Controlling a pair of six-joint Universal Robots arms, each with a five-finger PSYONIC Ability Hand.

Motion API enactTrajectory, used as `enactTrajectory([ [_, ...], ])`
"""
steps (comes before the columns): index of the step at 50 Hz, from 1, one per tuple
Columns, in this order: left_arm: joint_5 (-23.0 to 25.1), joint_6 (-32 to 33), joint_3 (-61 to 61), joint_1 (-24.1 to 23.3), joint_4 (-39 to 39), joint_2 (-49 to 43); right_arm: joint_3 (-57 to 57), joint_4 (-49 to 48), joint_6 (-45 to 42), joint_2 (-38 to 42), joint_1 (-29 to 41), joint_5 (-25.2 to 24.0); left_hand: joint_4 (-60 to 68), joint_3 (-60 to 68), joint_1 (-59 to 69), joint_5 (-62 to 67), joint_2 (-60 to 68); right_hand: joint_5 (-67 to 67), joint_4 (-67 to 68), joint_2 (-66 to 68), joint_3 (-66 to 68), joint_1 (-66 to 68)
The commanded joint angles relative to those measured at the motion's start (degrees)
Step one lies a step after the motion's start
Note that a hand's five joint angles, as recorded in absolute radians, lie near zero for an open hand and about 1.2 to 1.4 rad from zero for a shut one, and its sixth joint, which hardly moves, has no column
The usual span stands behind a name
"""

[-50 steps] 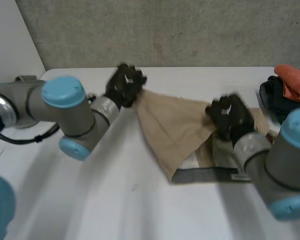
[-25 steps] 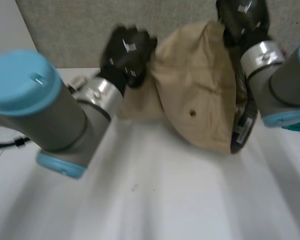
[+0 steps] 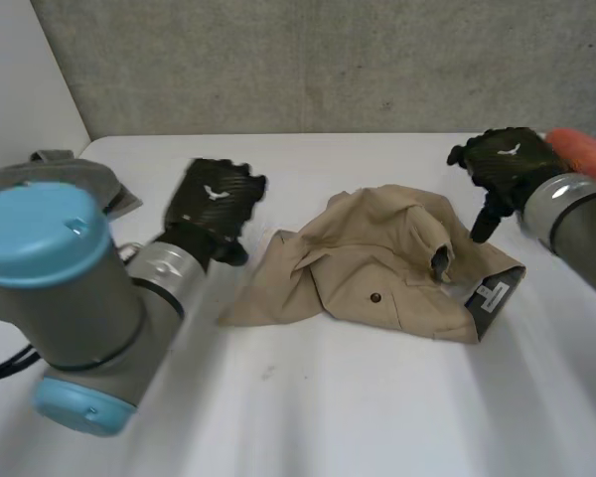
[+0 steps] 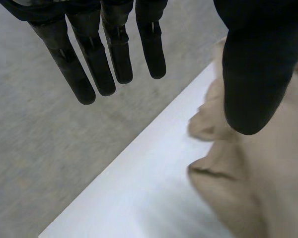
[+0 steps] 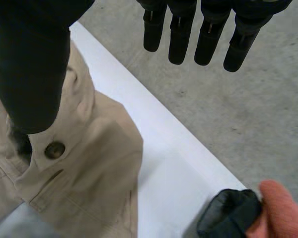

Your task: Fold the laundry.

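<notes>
White table (image 3: 308, 417) before a rough grey wall (image 3: 328, 60). At its centre, crumpled and unfolded, a tan garment (image 3: 377, 263) — small dark button (image 3: 375, 297) facing up, grey lining with a label (image 3: 492, 294) turned out at the heap's 4 o'clock corner.

At 9 o'clock of the garment, the left hand (image 3: 214, 204), near the cloth's pointed corner but apart from it. In the left wrist view its fingers (image 4: 89, 59) straight and spread away from the thumb (image 4: 253, 74), holding nothing, with folds of the garment beneath the thumb.

At 2 o'clock of the garment, the right hand (image 3: 505, 164), hovering by the edge. In the right wrist view its fingers (image 5: 208, 34) likewise straight and empty, its thumb (image 5: 30, 74) over the buttoned part of the fabric — touching or not, cannot tell.

At the table's 2 o'clock edge, just behind the right hand, an orange cloth (image 3: 586, 149), lying against a dark cloth (image 5: 228, 220) seen past the fingertips in the right wrist view. At the table's 10 o'clock edge, a grey cloth (image 3: 70, 169) behind the left arm (image 3: 70, 298).
</notes>
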Motion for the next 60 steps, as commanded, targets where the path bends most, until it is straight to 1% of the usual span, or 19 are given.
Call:
enactTrajectory([
  [1, 4.0, -4.0, -1.3, 5.5, -2.8, -0.8, 3.0, 4.4, 0.2, -8.5, 0.1, 3.1, 3.4, 2.7, 2.4, 4.0, 3.0, 0.9, -1.0, -2.6, -0.9, -1.6],
  [3, 6.6, -6.2, -1.8, 6.3, -5.2, -0.8, 4.5, 5.3, 0.2, -11.3, 0.1, 3.6, 3.4, 2.7, 2.4, 4.0, 3.0, 1.7, -0.2, -1.7, -0.1, -0.8],
  [7, 9.7, -9.3, -2.5, 7.0, -8.1, -2.6, 7.5, 6.7, -0.2, -13.8, 0.1, 3.1, 3.0, 2.3, 2.1, 3.7, 2.7, 3.2, 1.3, -0.2, 1.4, 0.7],
  [12, 10.4, -10.1, -2.5, 7.0, -8.7, -4.5, 10.8, 10.0, 0.2, -14.1, 1.6, 0.6, 3.4, 2.7, 2.4, 4.0, 3.0, 3.2, 1.3, -0.2, 1.5, 0.7],
  [18, 10.5, -9.9, -0.7, 6.9, -8.6, -8.8, 13.0, 8.2, 4.5, -11.2, 3.7, -0.8, 5.9, 5.2, 4.9, 6.5, 5.5, 5.4, 3.5, 2.0, 3.6, 2.9],
  [19, 10.4, -9.8, 0.2, 6.9, -8.6, -10.2, 12.8, 6.6, 6.7, -7.9, 4.0, -0.6, 10.1, 9.4, 9.1, 10.7, 9.7, 6.9, 5.0, 3.5, 5.1, 4.4],
  [22, 10.0, -9.8, 1.8, 6.6, -8.6, -12.4, 12.1, 3.1, 9.7, -2.4, 4.8, -0.5, 16.5, 15.8, 15.5, 17.1, 16.1, 8.1, 6.2, 4.7, 6.3, 5.6],
  [23, 9.9, -9.8, 3.1, 6.5, -8.7, -13.8, 11.4, 0.6, 11.1, 0.4, 5.5, -0.4, 25.5, 24.8, 24.5, 26.1, 25.1, 8.3, 6.4, 4.8, 6.5, 5.8],
  [24, 9.8, -9.8, 3.7, 6.5, -8.7, -14.5, 10.9, -0.7, 11.7, 1.5, 5.9, -0.4, 30.8, 30.0, 29.8, 31.4, 30.4, 8.3, 6.4, 4.8, 6.5, 5.8],
  [25, 9.8, -9.8, 4.7, 6.4, -8.9, -15.3, 9.7, -3.5, 12.8, 3.4, 6.5, -0.2, 39.3, 38.6, 38.3, 39.9, 38.9, 8.1, 6.2, 4.7, 6.3, 5.6],
  [27, 9.8, -9.8, 5.5, 6.4, -8.9, -15.6, 8.9, -5.7, 13.6, 4.9, 6.7, 0.0, 47.1, 46.4, 46.1, 47.7, 46.7, 8.1, 6.2, 4.7, 6.3, 5.6],
  [28, 9.8, -9.8, 6.0, 6.4, -8.9, -15.7, 7.9, -7.9, 14.3, 7.6, 6.9, 0.2, 49.6, 48.9, 48.6, 50.2, 49.2, 8.1, 6.2, 4.7, 6.3, 5.6],
  [32, 9.9, -9.8, 6.9, 6.4, -8.7, -15.7, 4.0, -11.8, 15.0, 13.5, 7.6, 0.5, 49.6, 48.9, 48.7, 50.3, 49.3, 8.1, 6.2, 4.7, 6.3, 5.6],
  [35, 9.9, -9.8, 7.3, 6.4, -8.7, -15.6, 1.7, -13.4, 15.4, 16.0, 7.9, 0.8, 49.6, 48.9, 48.7, 50.3, 49.3, 8.1, 6.2, 4.7, 6.3, 5.6],
  [39, 9.9, -9.8, 7.7, 6.4, -8.7, -15.6, -1.6, -16.9, 15.0, 20.2, 8.0, 2.7, 49.6, 48.9, 48.7, 50.3, 49.3, 8.9, 7.0, 5.5, 7.2, 6.5],
  [42, 10.0, -9.7, 7.7, 6.3, -8.6, -15.6, -4.3, -20.1, 14.5, 23.1, 8.1, 4.5, 49.6, 48.9, 48.7, 50.3, 49.3, 12.1, 10.2, 8.7, 10.4, 9.7],
  [45, 10.1, -9.7, 7.8, 6.3, -8.6, -15.7, -6.4, -22.2, 13.9, 25.5, 8.1, 4.5, 49.6, 48.9, 48.7, 50.3, 49.3, 17.8, 15.9, 14.4, 16.1, 15.4],
  [52, 10.0, -9.4, 10.5, 6.2, -8.3, -15.8, -10.8, -21.9, 11.1, 30.4, 8.4, 4.4, 49.6, 48.9, 48.7, 50.3, 49.3, 19.5, 17.6, 16.1, 17.8, 17.1],
  [60, 9.7, -9.4, 15.5, 6.2, -8.4, -18.0, -11.3, -18.6, 11.0, 29.8, 8.9, 2.9, 49.6, 48.9, 48.7, 50.3, 49.3, 17.9, 15.9, 14.4, 16.1, 15.4],
])
